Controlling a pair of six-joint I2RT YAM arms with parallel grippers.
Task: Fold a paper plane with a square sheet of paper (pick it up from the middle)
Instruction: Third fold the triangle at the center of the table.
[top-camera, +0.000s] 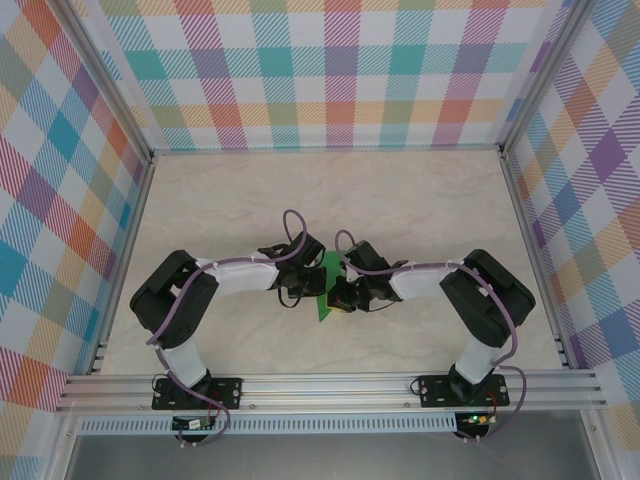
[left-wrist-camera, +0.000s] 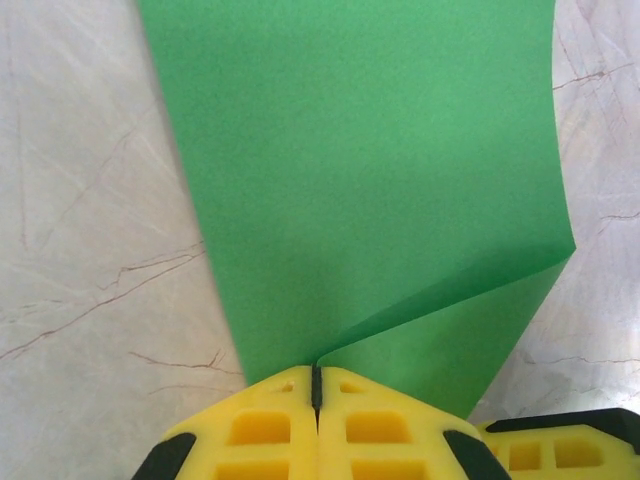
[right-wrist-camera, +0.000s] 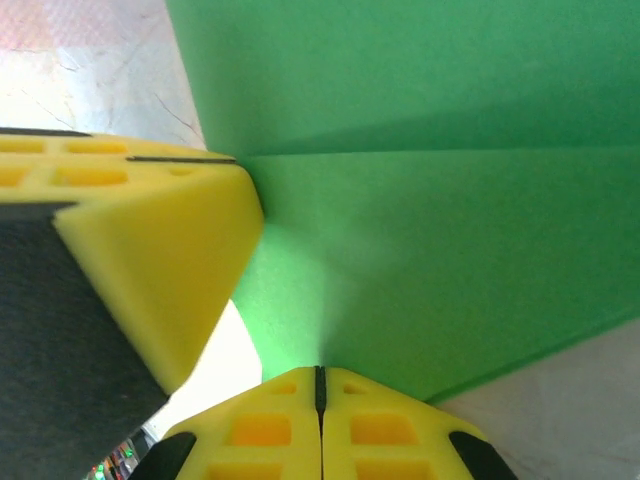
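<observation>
Left wrist: left end effector (left-wrist-camera: 316, 385) and right end effector (right-wrist-camera: 320, 385) pinch creased green paper (left-wrist-camera: 350, 150).

Both arms rise from their bases, bend at elbows pushed out to the sides, and reach inward with forearms near level, so the wrists meet midway between them. The left gripper (left-wrist-camera: 316, 385) has its yellow fingers (left-wrist-camera: 260, 430) pressed flat together, pinching the paper (left-wrist-camera: 380, 150) at an edge. The right gripper (right-wrist-camera: 320, 385) is clamped on the same paper in the same way. The two grippers sit just beside each other, tips angled towards one another.
</observation>
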